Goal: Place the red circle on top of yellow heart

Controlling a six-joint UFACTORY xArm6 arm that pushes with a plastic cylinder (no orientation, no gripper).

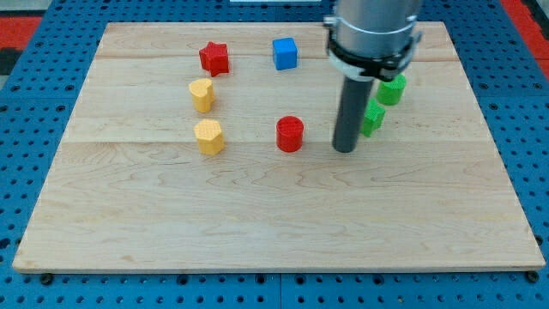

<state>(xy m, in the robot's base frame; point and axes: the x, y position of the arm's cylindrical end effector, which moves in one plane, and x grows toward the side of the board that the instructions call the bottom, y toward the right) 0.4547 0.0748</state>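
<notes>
The red circle [290,134] sits near the board's middle. The yellow heart [202,94] lies to its upper left. My tip [345,150] rests on the board just to the right of the red circle, a small gap apart, and it touches no block. A second yellow block [208,136], roughly hexagonal, lies below the heart, level with the red circle and to its left.
A red star [214,58] and a blue cube [285,53] lie near the view's top. Two green blocks [392,88] [373,118] sit right of the rod, partly hidden by it. The wooden board [274,223] lies on a blue pegboard.
</notes>
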